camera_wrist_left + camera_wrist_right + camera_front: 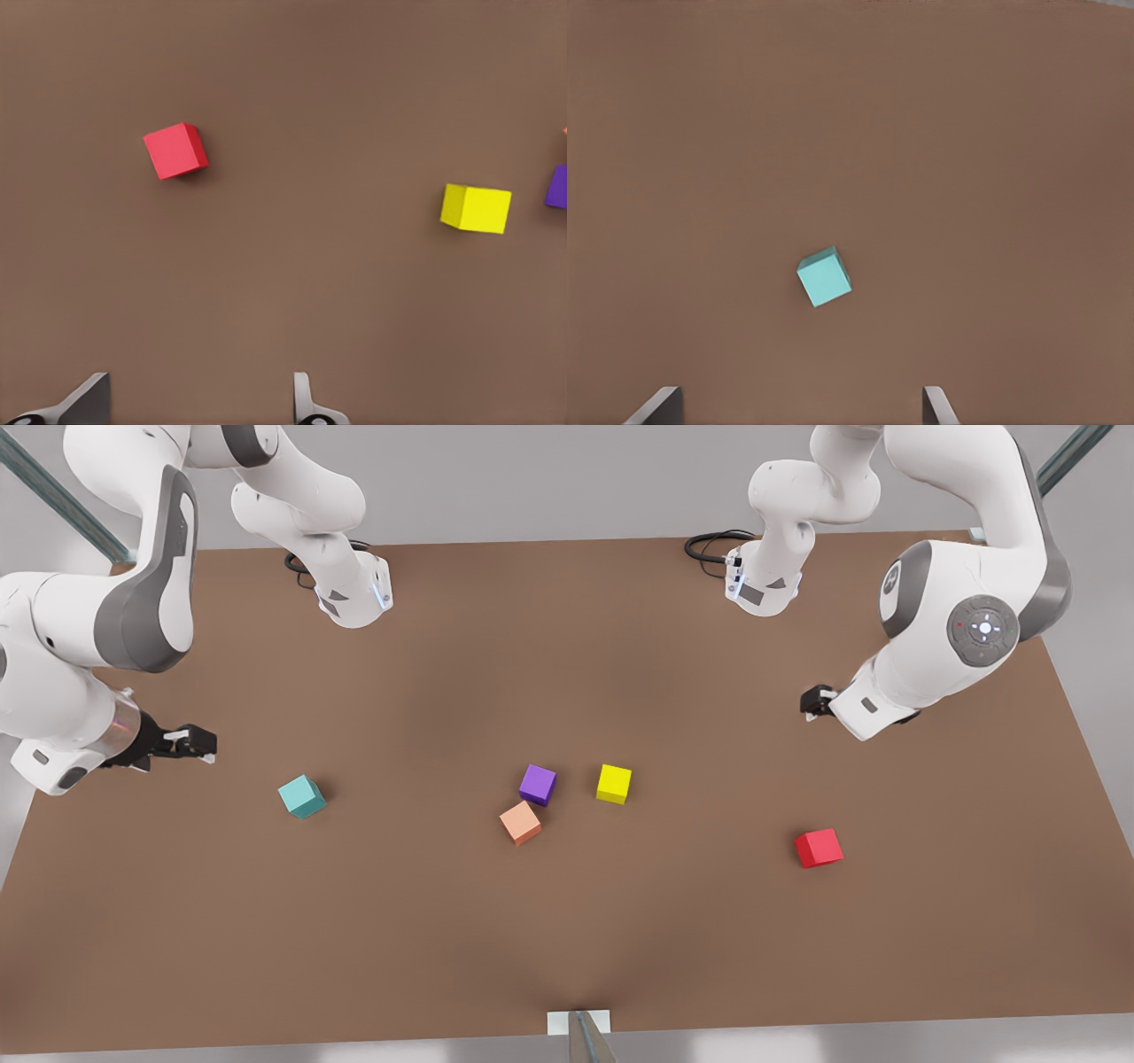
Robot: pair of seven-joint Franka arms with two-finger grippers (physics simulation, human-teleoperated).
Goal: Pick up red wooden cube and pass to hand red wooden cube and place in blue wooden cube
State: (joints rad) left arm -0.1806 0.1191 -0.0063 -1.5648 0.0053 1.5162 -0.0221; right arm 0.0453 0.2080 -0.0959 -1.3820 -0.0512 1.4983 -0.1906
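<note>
The red cube (818, 848) sits on the brown surface (567, 939) toward the front view's right edge, tilted a little out of square with that edge, and nothing touches it. The left claw (817, 701) hangs above the surface by that same right edge, on the side toward the arm bases, so the cube lies from it toward the near edge, the one with the small white bracket. In the left wrist view the red cube (175, 150) lies well ahead of the two spread fingertips (303, 400) and off to one side of the gap between them; the claw is open and holds nothing.

The blue cube (302, 795), teal in color, rests alone toward the front view's left edge. The right claw (197, 742) hovers by that edge, near the blue cube and a little toward the arm bases. In the right wrist view the blue cube (825, 276) lies ahead of the parted fingertips (937, 405), roughly in line with the gap. That claw is also open and empty, and that arm waits.

A purple cube (537, 784), an orange cube (520, 822) and a yellow cube (613, 784) cluster mid-surface, well apart from both task cubes; the purple and orange ones nearly touch at a corner.

The left claw is much the nearer to the red cube, so the pick looks like its job. The cube has no long axis, but its turn suggests rotating the wrist to meet flat faces.
</note>
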